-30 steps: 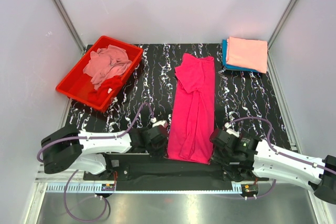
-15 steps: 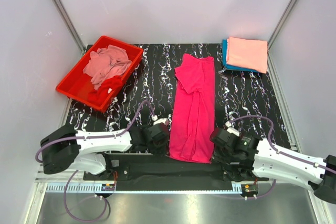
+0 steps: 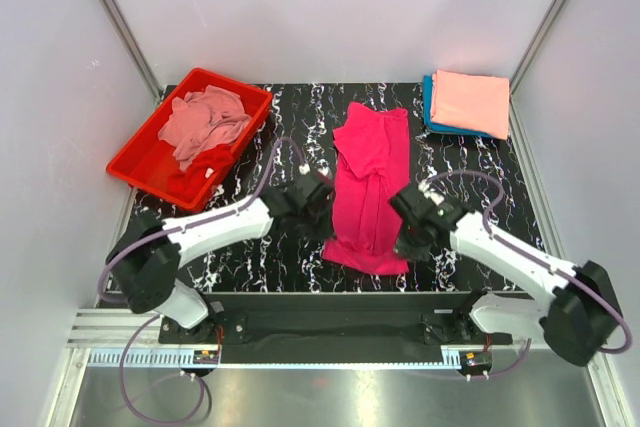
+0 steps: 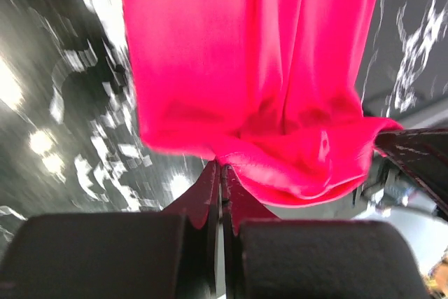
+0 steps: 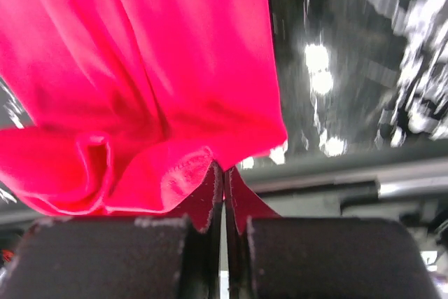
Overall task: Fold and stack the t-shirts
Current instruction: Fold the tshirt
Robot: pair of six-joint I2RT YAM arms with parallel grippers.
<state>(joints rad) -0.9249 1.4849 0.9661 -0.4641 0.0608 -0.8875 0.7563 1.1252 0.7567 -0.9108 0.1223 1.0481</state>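
Note:
A hot pink t-shirt (image 3: 371, 182) lies lengthwise on the black marbled table (image 3: 280, 147), its near hem lifted off the surface. My left gripper (image 3: 325, 219) is shut on the hem's left corner, and my right gripper (image 3: 404, 239) is shut on its right corner. The pink t-shirt (image 4: 266, 61) hangs from the pinched left gripper (image 4: 222, 166) in the left wrist view. In the right wrist view the pink t-shirt (image 5: 140, 68) bunches at the shut right gripper (image 5: 223, 167). A folded salmon t-shirt (image 3: 470, 99) rests on a teal-blue t-shirt (image 3: 430, 107) at the back right.
A red plastic tray (image 3: 130, 159) at the back left holds a crumpled dusty pink t-shirt (image 3: 205, 119) and a red t-shirt (image 3: 205, 162). White walls with metal frame posts enclose the table on three sides. A metal rail (image 3: 300, 357) runs along the near edge.
Both grippers have moved away from the near edge toward the middle of the table, lifting the pink t-shirt's near hem with them. The shirt now looks shorter.

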